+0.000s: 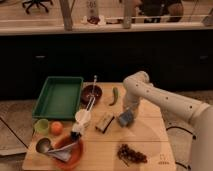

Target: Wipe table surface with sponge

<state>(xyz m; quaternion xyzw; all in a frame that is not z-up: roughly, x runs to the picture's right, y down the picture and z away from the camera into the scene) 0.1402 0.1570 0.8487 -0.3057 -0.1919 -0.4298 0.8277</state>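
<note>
Pincer (pixel 128 113) over worktop (pixel 145 135), closed on sponge (pixel 125 118) | sponge judged soft, light, compressible | best gripped across short sides.

Light wooden bench (pixel 150 137) carrying assorted items, with the robot's hand over its right-centre.

Far left: green tray (pixel 58 96), lying flat. Beside it at the far edge: dark bowl (pixel 91 93) and a green vegetable (pixel 115 95). Left edge: small green cup (pixel 41 126), with an orange fruit (pixel 56 128) just beside it. Near left corner: orange bowl (pixel 67 151) holding a metal ladle (pixel 44 145). Centre: white cup (pixel 82 118) and tan-and-brown striped block (pixel 105 122). The blue-grey sponge (pixel 125 118) sits right of the block, under the hand (pixel 126 113). Near right: dark cluster, possibly grapes (pixel 131 153). Small dark logo mark (pixel 161 161) at the near right corner.
</note>
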